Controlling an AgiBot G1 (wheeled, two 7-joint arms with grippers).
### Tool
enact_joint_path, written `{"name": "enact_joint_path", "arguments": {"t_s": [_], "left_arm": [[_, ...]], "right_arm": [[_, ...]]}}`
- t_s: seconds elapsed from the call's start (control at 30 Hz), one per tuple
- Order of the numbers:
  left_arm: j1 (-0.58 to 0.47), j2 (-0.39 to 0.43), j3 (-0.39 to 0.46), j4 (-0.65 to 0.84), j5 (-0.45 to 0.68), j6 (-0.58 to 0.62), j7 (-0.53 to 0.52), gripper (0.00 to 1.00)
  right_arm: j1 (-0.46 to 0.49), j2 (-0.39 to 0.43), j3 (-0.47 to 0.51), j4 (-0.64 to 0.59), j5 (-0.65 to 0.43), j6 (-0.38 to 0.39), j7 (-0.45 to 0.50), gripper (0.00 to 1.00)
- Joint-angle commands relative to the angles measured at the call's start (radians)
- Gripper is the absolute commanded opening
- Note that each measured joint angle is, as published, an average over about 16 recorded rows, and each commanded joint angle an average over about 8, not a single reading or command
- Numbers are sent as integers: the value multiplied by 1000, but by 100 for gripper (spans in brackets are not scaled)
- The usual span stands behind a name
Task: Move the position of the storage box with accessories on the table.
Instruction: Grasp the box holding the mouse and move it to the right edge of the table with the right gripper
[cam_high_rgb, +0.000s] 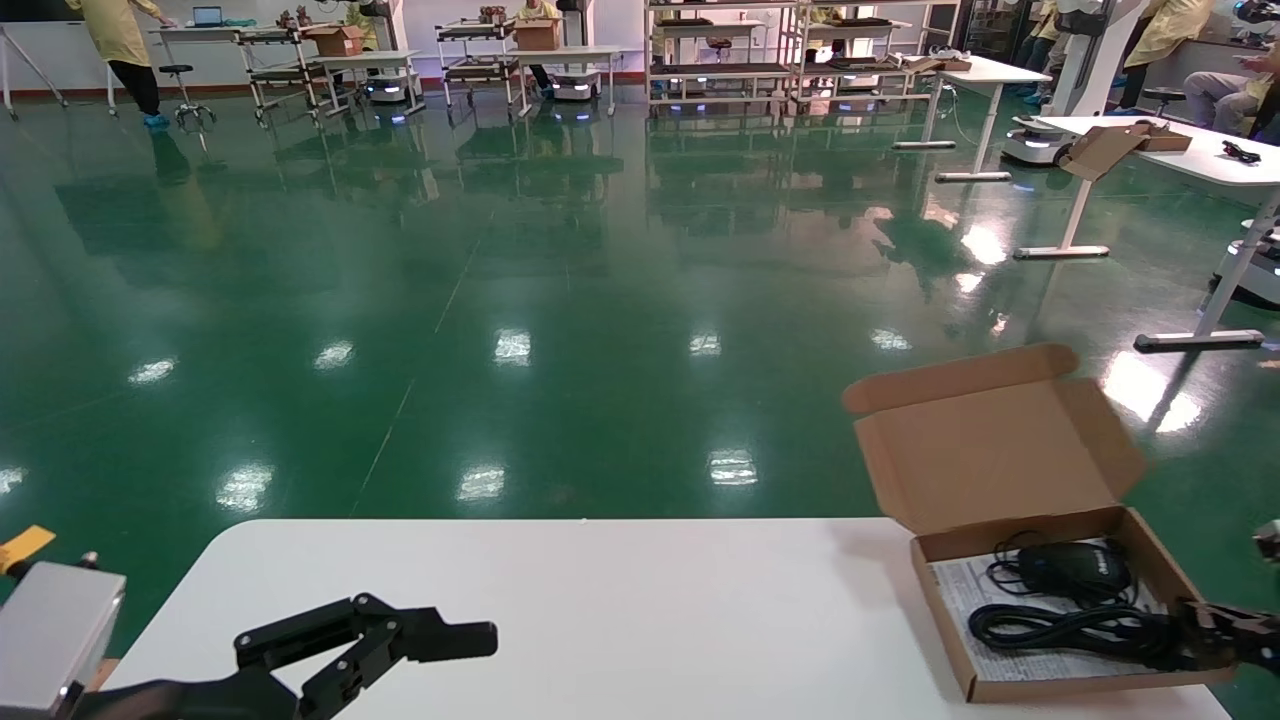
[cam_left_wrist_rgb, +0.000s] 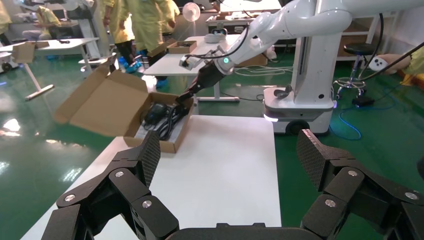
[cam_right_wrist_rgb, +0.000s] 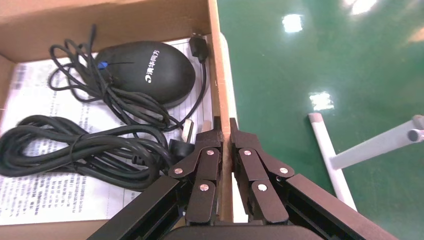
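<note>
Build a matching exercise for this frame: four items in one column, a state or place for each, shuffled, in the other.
Items:
1. right claw
2. left claw
3. storage box lid
4. computer mouse

States:
A. open, over the bare white table
B. lying on the printed sheet in the storage box
C. shut on the box's side wall
D. flipped up and open

Pairs: 1-C, 2-A, 3-D, 4-B

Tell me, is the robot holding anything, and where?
Yes: the right gripper pinches the storage box by its right side wall. The left gripper holds nothing.
</note>
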Motion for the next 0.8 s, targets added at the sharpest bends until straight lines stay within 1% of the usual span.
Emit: {"name": "enact_joint_path", "arguments": {"t_s": [0.03, 0.5, 0.63, 0.8], "left_arm": [[0, 0, 0, 0, 0, 0, 0, 100], [0, 0, 0, 0, 0, 0, 0, 100], [0, 0, 0, 0, 0, 0, 0, 100], [0, 0, 0, 0, 0, 0, 0, 100]], "right_arm": [[-11, -9, 7, -1, 10, 10, -15, 0], [-70, -24, 54, -5, 76, 70, -125, 0], [-74, -32, 71, -14, 100, 80, -129, 0], [-69, -51, 95, -31, 134, 94, -106, 0]]}}
